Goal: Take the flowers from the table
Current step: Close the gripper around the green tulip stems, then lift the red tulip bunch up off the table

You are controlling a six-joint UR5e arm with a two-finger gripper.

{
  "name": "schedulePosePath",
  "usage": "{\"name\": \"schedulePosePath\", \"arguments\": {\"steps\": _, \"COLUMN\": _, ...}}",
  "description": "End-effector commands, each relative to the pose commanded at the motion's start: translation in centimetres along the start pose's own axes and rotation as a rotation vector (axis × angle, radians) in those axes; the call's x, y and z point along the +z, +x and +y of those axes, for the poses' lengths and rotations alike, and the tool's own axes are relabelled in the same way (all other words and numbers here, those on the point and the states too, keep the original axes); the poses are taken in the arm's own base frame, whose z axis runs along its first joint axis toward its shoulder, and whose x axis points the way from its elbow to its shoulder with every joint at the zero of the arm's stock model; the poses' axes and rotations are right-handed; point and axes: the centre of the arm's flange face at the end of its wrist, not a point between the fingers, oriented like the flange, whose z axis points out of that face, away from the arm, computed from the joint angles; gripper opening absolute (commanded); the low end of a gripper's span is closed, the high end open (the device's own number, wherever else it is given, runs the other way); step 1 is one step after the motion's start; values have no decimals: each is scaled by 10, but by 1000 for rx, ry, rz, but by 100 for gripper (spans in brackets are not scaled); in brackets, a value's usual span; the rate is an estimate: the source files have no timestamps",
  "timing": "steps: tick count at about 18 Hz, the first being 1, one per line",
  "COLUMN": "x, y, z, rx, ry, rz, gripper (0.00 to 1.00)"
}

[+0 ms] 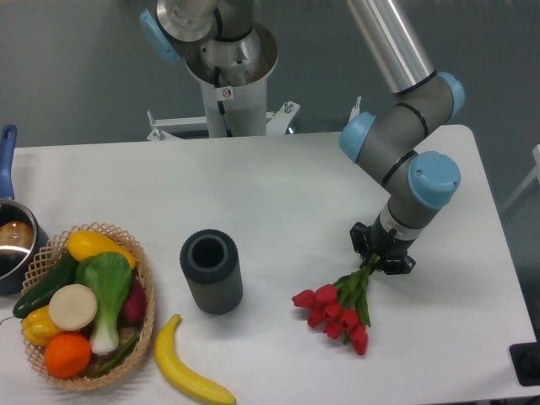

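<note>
Gripper [381, 256]: at the right part of the table, at the end of the grey arm with blue joint caps; it points down at the stem end of the bunch.
Fingers [364, 245]: two short black fingers drawn in close together, with the green stems running up into the narrow gap between them; they look closed on the stems, though the contact itself is too small to see clearly.
Flowers [337, 305]: a bunch of red tulips with thin green stems, lying at a slant on the right front part of the table. The red heads spread out at the lower left of the bunch, away from the gripper; the stems gather and rise to the upper right, ending between the fingers.
Flower heads against the fingers: well below and left of the fingertips, free of them; only the stem end is at the fingers.
Table [278, 186]: white top with rounded corners, bearing everything named here.
Cylinder [211, 271]: dark grey hollow tube standing upright, left of the flowers and apart from them.
Banana [187, 374]: yellow, lying at the front edge, below the cylinder.
Basket [142, 278]: woven, at the left front, filled with mixed vegetables and fruit.
Pot [13, 236]: at the far left edge, blue handle, partly cut off.
</note>
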Motion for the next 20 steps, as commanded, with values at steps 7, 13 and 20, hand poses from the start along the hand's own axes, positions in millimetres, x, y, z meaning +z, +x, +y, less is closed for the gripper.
{"name": "schedulePosePath", "arguments": {"steps": 7, "x": -89, "y": -2, "z": -15, "rx": 24, "ry": 38, "rz": -147, "gripper": 15}}
{"name": "schedulePosePath", "arguments": {"steps": 13, "x": -180, "y": 8, "z": -16, "rx": -53, "ry": 147, "rz": -275, "gripper": 15}}
{"name": "schedulePosePath", "arguments": {"steps": 20, "x": -237, "y": 13, "z": -1, "rx": -126, "ry": 591, "rz": -236, "gripper": 15}}
